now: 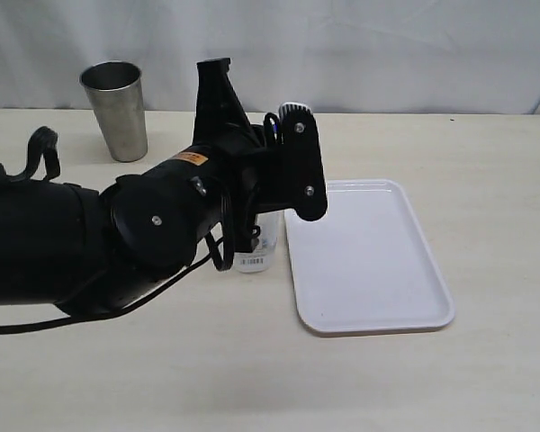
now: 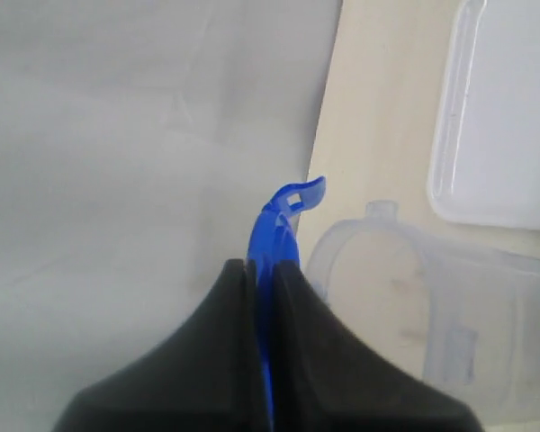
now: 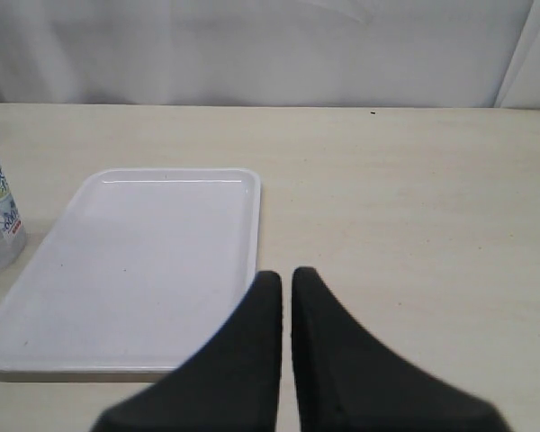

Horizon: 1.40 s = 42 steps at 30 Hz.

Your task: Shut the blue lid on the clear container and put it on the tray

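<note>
My left gripper is shut on the blue lid, which stands edge-on between the fingers with one snap flap sticking out past the tips. Just beside the tips is the open mouth of the clear container, lidless. In the exterior view my left arm hides most of the clear container; only its barcoded base shows, standing on the table by the left edge of the white tray. A speck of the blue lid shows by the wrist. My right gripper is shut on nothing, above the table beside the tray.
A grey steel cup stands at the back left of the table. A white curtain backs the table. The tray carries nothing. My right arm is outside the exterior view.
</note>
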Tool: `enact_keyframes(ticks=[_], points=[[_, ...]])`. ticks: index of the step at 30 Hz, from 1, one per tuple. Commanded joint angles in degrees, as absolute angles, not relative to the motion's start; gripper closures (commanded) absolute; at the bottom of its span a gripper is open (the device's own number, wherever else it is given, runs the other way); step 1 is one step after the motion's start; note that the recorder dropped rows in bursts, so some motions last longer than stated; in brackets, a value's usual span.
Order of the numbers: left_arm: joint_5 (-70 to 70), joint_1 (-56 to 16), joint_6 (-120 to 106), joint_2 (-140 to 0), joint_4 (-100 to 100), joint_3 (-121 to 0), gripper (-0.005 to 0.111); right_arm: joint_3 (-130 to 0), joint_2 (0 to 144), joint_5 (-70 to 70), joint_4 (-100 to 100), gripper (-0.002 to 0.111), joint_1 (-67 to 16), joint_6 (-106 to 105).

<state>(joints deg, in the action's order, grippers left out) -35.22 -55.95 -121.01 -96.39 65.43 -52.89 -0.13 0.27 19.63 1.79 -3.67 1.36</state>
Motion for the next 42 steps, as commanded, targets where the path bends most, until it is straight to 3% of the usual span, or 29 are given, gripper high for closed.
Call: enact_keyframes(ticks=[1,42], points=[[-36.2,-56.1,-122.8,-96.0,64.0,-52.0,0.107,0.0,0.0,19.6,1.8,0.104,-3.3,1.0],[-42.4,-56.0,-115.0,-96.0,54.4,-52.1,0.107,0.0,0.0,19.6,1.8,0.104,-3.3,1.0]])
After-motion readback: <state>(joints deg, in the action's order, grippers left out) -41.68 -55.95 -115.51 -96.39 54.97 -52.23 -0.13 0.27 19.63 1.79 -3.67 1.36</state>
